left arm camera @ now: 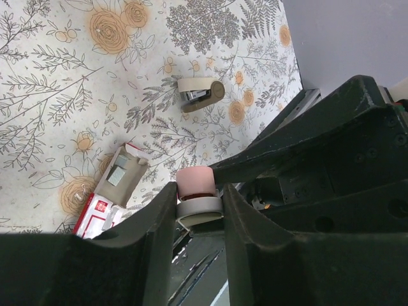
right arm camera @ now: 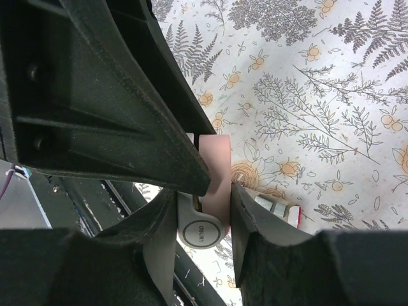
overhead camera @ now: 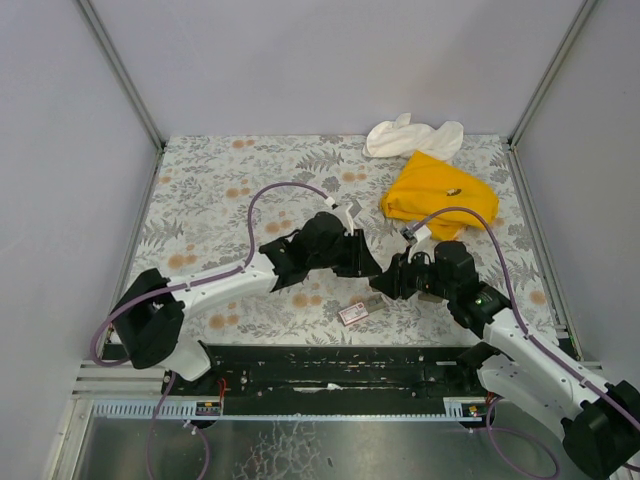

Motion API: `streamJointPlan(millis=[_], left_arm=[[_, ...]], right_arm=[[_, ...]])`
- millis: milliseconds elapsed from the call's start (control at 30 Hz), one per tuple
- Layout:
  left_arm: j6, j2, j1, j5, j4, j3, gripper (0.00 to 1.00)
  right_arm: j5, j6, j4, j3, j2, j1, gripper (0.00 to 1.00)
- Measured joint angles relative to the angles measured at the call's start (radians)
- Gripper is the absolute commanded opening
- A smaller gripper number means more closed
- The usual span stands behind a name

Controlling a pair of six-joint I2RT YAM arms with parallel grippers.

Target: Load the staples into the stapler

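Note:
The stapler [left arm camera: 194, 180], pink with a grey base, is held off the table between both arms. My left gripper [left arm camera: 199, 192] is shut on its narrow end, one finger pressed to each side. My right gripper [right arm camera: 203, 191] is shut on the stapler [right arm camera: 217, 167] near its round grey hinge. From above, the two grippers [overhead camera: 372, 270] [overhead camera: 390, 285] meet and hide the stapler. The staples [overhead camera: 353, 313], a small pink box with its tan inner piece slid out, lie on the table just in front of them. The same box [left arm camera: 116, 186] lies below left of my left fingers.
A small beige clip-like piece [left arm camera: 199, 94] lies on the floral table beyond the box. A yellow cloth [overhead camera: 440, 195] and a white cloth [overhead camera: 410, 135] sit at the back right. The black base rail [overhead camera: 330, 370] runs along the near edge. Walls close in three sides.

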Motion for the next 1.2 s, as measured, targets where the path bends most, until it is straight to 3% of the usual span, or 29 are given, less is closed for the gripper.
streamJointPlan(millis=[100, 267, 300, 333, 433, 733, 800, 967, 1200], left_arm=[[-0.001, -0.015, -0.002, 0.000, 0.010, -0.012, 0.00], [-0.002, -0.043, -0.005, 0.000, 0.036, -0.031, 0.00], [-0.002, -0.051, -0.005, 0.001, 0.039, -0.035, 0.00], [-0.002, -0.061, -0.004, 0.002, 0.041, -0.043, 0.00], [-0.002, -0.077, 0.012, 0.013, 0.040, -0.068, 0.00], [0.051, -0.210, 0.108, 0.077, 0.084, -0.195, 0.00], [0.085, -0.259, 0.111, 0.103, 0.097, -0.217, 0.00], [0.169, -0.399, 0.115, 0.224, 0.122, -0.271, 0.00], [0.195, -0.510, 0.115, 0.417, 0.174, -0.336, 0.00]], right_arm=[[0.000, 0.010, -0.002, 0.000, -0.012, 0.004, 0.20], [0.005, 0.035, -0.007, 0.000, -0.047, 0.006, 0.64], [0.006, 0.047, -0.006, -0.002, -0.053, 0.005, 0.82], [0.007, 0.059, -0.005, -0.002, -0.059, 0.004, 0.89], [0.003, 0.079, -0.009, -0.001, -0.082, 0.004, 0.99], [-0.018, 0.154, -0.070, 0.055, -0.103, 0.002, 0.99], [-0.061, 0.178, -0.058, 0.055, -0.102, -0.004, 0.99], [-0.185, 0.226, -0.029, 0.072, -0.094, -0.017, 0.88], [-0.340, 0.302, 0.081, 0.101, -0.101, -0.020, 0.86]])
